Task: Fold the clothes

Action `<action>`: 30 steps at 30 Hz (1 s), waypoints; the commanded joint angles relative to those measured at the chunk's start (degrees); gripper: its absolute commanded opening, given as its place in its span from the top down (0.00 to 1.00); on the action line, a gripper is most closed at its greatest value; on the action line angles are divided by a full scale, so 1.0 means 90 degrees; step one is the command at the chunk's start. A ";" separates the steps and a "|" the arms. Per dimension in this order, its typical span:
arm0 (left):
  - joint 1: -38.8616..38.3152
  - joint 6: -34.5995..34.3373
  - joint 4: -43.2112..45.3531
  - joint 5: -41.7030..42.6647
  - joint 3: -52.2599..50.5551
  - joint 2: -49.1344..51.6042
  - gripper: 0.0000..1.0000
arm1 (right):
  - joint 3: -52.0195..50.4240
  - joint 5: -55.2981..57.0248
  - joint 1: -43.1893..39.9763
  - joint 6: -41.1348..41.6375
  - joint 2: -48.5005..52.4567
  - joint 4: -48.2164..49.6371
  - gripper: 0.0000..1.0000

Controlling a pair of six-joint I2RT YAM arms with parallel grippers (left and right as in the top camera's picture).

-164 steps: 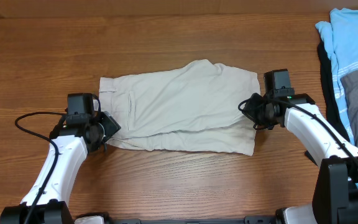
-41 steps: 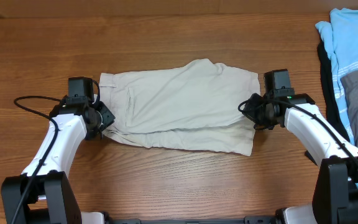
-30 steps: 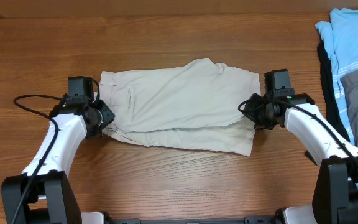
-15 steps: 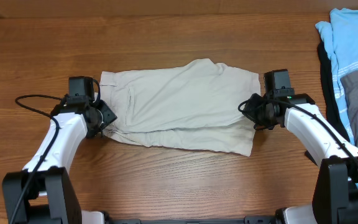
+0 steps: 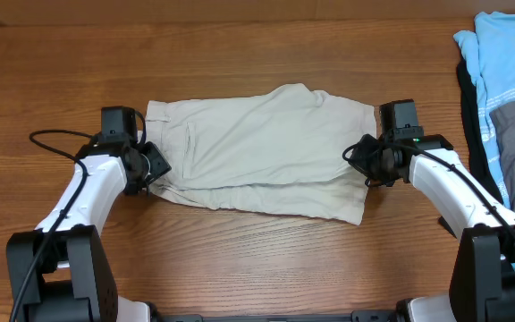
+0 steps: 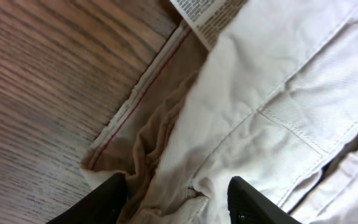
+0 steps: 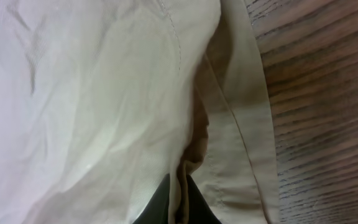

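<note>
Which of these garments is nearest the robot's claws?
The beige shorts, spread mid-table with the left gripper and right gripper at their ends. The blue, grey and black heap lies off at the right edge.

shorts [image 5: 257, 152] — matt woven cloth, creased | table [image 5: 240, 268] — smooth grained wood
</note>
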 commanded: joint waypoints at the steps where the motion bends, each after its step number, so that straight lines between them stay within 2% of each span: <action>1: -0.0019 0.0262 0.0010 0.0204 0.0180 0.0029 0.45 | 0.0136 0.0063 -0.0032 -0.0056 -0.0126 0.0019 0.95; 15: -0.0019 0.0265 -0.0044 0.0316 0.0180 0.0029 0.43 | 0.0136 0.0061 -0.0032 -0.0053 -0.0126 -0.0058 0.94; 21: -0.0019 0.0622 0.0058 0.0316 0.0180 0.0029 0.50 | 0.0136 0.0066 -0.0032 -0.0053 -0.0126 -0.0085 0.94; 30: -0.0019 0.0738 0.0124 0.0321 0.0219 0.0032 0.43 | 0.0136 0.0058 -0.0032 -0.0049 -0.0126 -0.0104 0.94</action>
